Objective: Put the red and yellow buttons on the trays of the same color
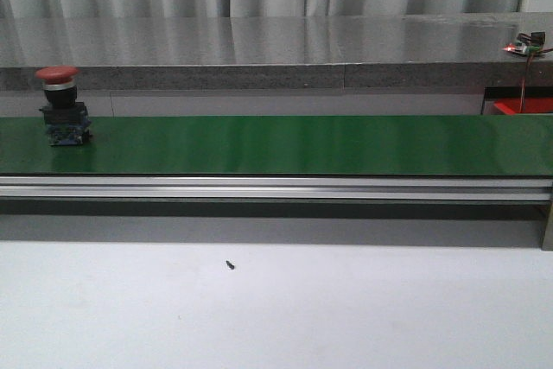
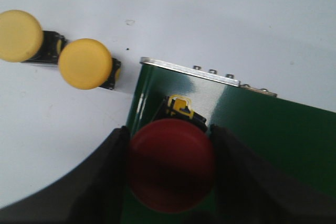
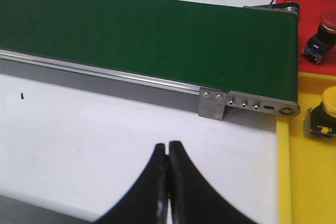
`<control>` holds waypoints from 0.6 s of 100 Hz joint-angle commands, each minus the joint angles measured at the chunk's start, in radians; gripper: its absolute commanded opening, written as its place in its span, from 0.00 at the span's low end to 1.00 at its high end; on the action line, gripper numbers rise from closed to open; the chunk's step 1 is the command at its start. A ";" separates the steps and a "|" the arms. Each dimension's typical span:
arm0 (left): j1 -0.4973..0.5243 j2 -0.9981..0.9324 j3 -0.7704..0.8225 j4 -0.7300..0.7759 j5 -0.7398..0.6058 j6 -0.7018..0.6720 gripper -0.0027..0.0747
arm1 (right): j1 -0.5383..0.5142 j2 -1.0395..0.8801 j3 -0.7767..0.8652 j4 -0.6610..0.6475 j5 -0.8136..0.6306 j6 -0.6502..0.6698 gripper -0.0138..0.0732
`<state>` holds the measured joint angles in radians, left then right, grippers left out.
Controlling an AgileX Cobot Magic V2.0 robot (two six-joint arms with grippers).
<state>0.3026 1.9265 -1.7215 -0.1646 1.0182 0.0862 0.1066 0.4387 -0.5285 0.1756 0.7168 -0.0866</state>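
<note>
A red button (image 1: 62, 103) stands upright at the left end of the green conveyor belt (image 1: 285, 144), presumably set there so the belt can carry it toward the trays at the far right. In the left wrist view the left gripper (image 2: 170, 171) straddles another red button, a finger (image 2: 113, 182) close on either side of the red cap; whether the pads actually press it is hard to tell. Two yellow buttons (image 2: 84, 64) wait on the white table (image 1: 276, 308) just beside the belt's end. The right gripper (image 3: 168, 182) hangs with its fingers pressed together, holding nothing, near the belt's right end, where a red tray (image 3: 310, 3) and a yellow tray (image 3: 310, 182) each already hold a matching button. Grey curtains hang behind a stone counter.
</note>
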 commanded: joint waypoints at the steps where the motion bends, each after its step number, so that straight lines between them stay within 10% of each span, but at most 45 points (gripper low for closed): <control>1: -0.013 -0.055 -0.026 -0.005 -0.029 0.005 0.26 | 0.000 0.004 -0.027 0.008 -0.063 -0.005 0.08; 60: -0.013 -0.040 -0.026 0.025 0.048 0.009 0.26 | 0.000 0.004 -0.027 0.008 -0.063 -0.005 0.08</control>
<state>0.2923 1.9308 -1.7215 -0.1311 1.0873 0.0934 0.1066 0.4387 -0.5285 0.1756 0.7168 -0.0866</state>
